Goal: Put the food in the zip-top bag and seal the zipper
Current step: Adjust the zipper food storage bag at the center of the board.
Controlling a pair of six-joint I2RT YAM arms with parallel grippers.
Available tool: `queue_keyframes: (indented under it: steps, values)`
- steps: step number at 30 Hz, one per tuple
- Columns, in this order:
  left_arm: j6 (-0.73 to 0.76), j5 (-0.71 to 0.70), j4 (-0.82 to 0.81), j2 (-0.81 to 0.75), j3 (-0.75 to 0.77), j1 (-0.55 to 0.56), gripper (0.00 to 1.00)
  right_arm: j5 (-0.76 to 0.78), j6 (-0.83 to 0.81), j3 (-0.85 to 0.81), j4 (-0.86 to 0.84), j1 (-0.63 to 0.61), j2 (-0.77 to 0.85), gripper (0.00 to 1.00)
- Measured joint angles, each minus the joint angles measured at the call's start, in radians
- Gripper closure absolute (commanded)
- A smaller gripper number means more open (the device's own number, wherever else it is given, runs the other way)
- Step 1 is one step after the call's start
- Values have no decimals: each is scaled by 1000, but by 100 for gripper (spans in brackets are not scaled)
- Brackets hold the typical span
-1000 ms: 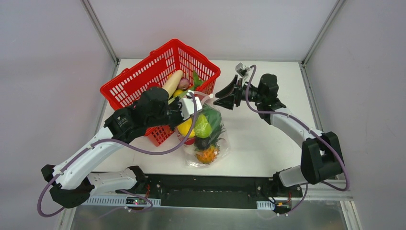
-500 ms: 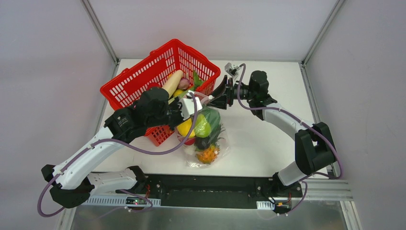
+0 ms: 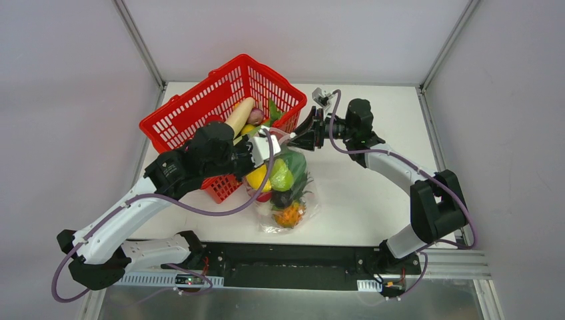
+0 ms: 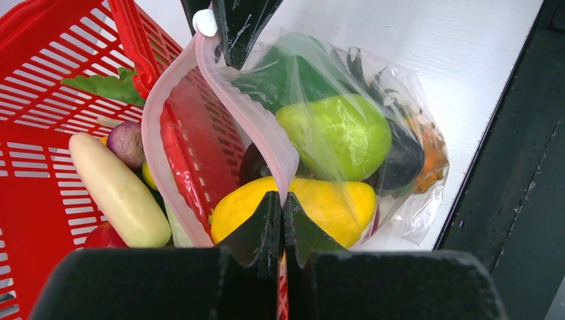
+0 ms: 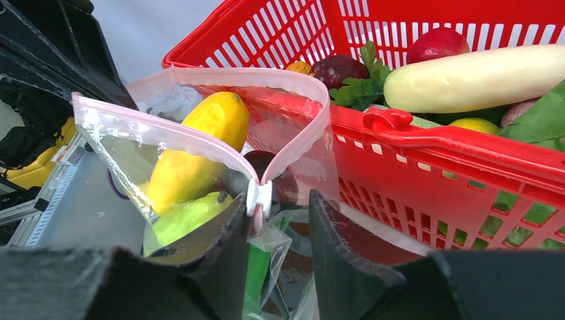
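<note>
1. Two containers touch: the zip-top bag (image 4: pixel 416 223) holds yellow, green, purple, orange food (image 4: pixel 333 133); the red basket (image 3: pixel 193 110) holds a white radish (image 4: pixel 120 190) and greens (image 4: pixel 106 85).
2. Left gripper (image 4: pixel 280 200) clamps the zipper (image 4: pixel 248 117); right gripper (image 5: pixel 280 213) has its jaws apart around the slider (image 5: pixel 258 197).

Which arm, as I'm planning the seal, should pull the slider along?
Right: the right gripper straddles the white slider; the left gripper pinches the zipper at the opposite end, anchoring it.
</note>
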State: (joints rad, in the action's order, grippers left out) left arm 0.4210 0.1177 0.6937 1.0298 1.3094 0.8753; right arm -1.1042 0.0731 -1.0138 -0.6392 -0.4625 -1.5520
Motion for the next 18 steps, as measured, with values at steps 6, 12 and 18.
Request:
queue_keyframes:
  steps: [6,12,18]
  values:
    - [2,-6,2,-9,0,0,100,4,0,21,3,0,8,73]
    - [6,-14,2,-10,0,0,100,0,-6,26,15,0,19,100]
    - [8,-16,3,-11,-2,0,100,0,5,26,17,-1,21,100]
